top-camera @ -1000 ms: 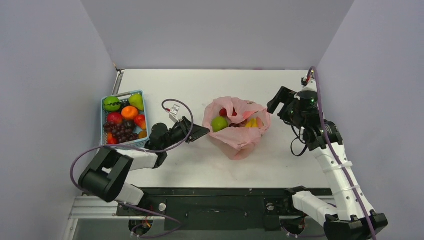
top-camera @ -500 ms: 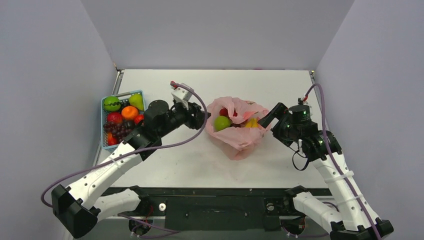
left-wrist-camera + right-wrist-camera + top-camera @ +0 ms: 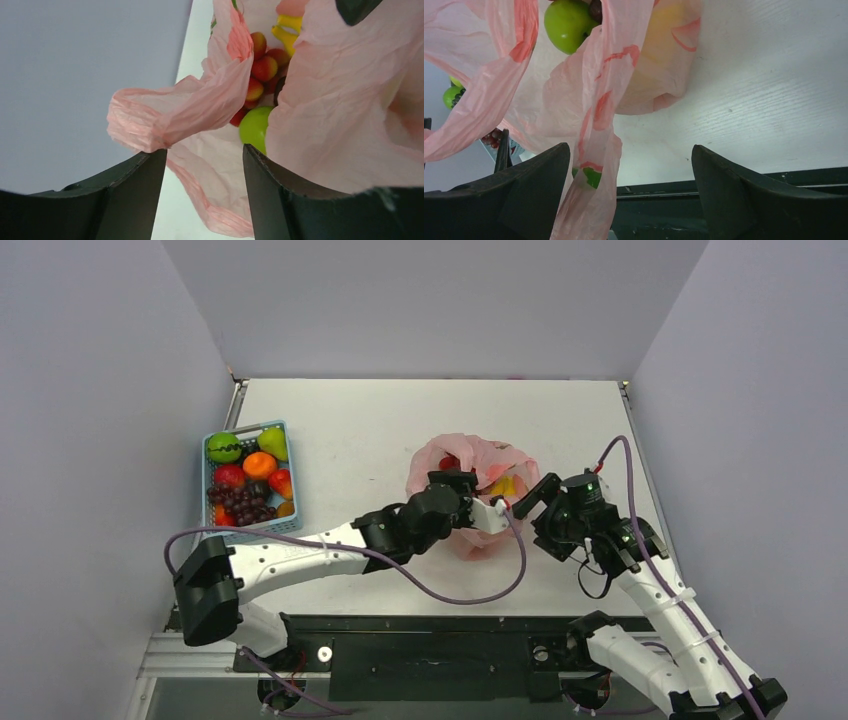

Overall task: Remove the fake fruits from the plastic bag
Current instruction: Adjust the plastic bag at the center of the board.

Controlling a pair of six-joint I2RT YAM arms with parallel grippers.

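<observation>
Fingers of left gripper (image 3: pixel 205 156) stand partly apart and right gripper (image 3: pixel 630 148) wide apart, gripping nothing. Your left wrist view shows green apple (image 3: pixel 255 128), red-yellow cluster (image 3: pixel 264 67) and bananas (image 3: pixel 287 30) inside plastic bag (image 3: pixel 345 100); right wrist view shows only the apple clearly. Bag rests mid white table (image 3: pixel 350 420); basket (image 3: pixel 206 492) far left; lilac walls (image 3: pixel 420 300) surround.

L arm (image 3: pixel 300 555) & R arm (image 3: pixel 680 610): smooth white link shells w/ chunky black joint housings. Thin purple L cable (image 3: pixel 440 592) runs off the L arm in a long loop; R cable (image 3: pixel 628 455) is the same purple. Small white box (image 3: pixel 490 515) at L wrist. L gripper (image 3: pixel 202 148) & R gripper (image 3: pixel 630 146): matte black, broad wedge fingers, flat inner faces. Base plate (image 3: pixel 430 645) is black, w/ round silver fittings (image 3: pixel 323 652).
</observation>
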